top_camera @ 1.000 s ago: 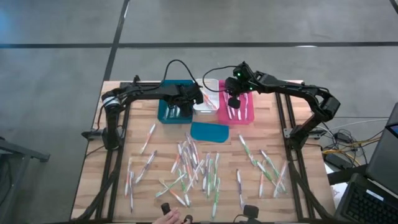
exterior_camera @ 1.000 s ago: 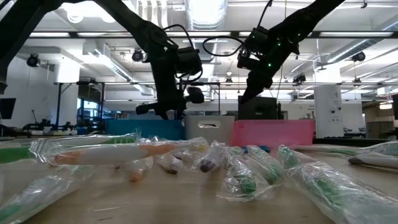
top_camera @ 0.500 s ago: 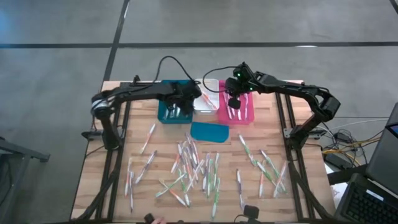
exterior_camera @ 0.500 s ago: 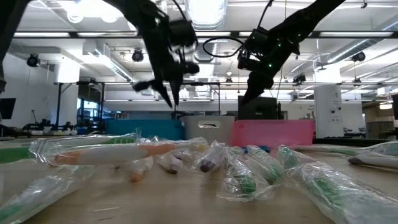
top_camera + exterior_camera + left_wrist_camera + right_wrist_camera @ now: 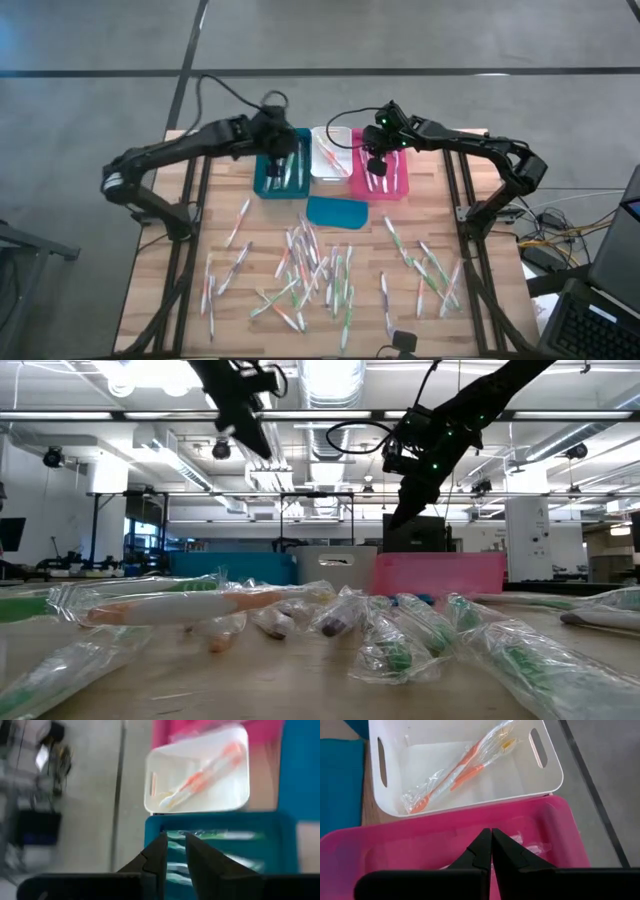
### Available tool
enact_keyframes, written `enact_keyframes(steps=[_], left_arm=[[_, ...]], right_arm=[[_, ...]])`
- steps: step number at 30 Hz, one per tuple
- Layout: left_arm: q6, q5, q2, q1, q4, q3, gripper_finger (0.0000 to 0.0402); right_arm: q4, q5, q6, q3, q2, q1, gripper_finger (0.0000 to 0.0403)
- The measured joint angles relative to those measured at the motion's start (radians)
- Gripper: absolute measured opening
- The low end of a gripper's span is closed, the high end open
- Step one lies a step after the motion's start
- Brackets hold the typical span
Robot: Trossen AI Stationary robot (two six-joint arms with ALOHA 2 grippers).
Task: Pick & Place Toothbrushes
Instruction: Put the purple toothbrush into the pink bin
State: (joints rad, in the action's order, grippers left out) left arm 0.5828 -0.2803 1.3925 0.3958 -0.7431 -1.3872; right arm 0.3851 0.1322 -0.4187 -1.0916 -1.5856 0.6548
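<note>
The wooden table [image 5: 200, 300] carries three bins along its far edge: teal [image 5: 262, 183], white [image 5: 322, 172] and pink [image 5: 400, 186], with a flat teal lid [image 5: 336, 211] in front of them. Most of the toothbrushes [image 5: 315, 270] lie scattered across the near half, each sealed in a clear crinkly wrapper; a few already sit in the bins, orange ones in the white. I judge them light and stiff, but the film slippery, so I would pinch across the middle of the handle, not the loose wrapper ends.

My left claw [image 5: 173, 851] hangs over the teal bin, fingers narrow with a slim gap, holding nothing. My right claw [image 5: 491, 845] hovers over the pink bin, pressed closed and empty.

A second ago my left arm reached low into the teal bin; now it has lifted and pulled back. My right has not moved.
</note>
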Motion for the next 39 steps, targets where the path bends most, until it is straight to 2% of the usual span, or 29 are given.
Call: enact_keyframes(steps=[7,14,22,31,33,39], left_arm=[[-0.356,0.023,-0.157,0.001,-0.016,0.004,0.0073],[-0.516,0.026,-0.318,0.0,0.014,0.106,0.0069],[-0.578,0.026,-0.501,0.0,0.151,0.346,0.0069],[-0.606,0.027,-0.629,0.0,0.495,0.663,0.0069],[-0.618,0.043,-0.641,0.0,0.531,0.716,0.0069],[-0.627,0.276,-0.662,-0.017,0.408,0.749,0.0068]], right_arm=[[0.0,0.005,0.026,0.0,0.0,-0.003,0.0008],[0.005,0.009,0.027,0.0,0.0,-0.031,0.0008],[0.007,0.01,0.047,0.0,0.002,-0.084,0.0008],[0.022,0.007,0.079,0.0,0.014,-0.162,0.0008],[0.044,0.006,0.083,0.0,0.021,-0.178,0.0008],[0.107,-0.001,0.122,0.0,0.045,-0.211,0.0008]])
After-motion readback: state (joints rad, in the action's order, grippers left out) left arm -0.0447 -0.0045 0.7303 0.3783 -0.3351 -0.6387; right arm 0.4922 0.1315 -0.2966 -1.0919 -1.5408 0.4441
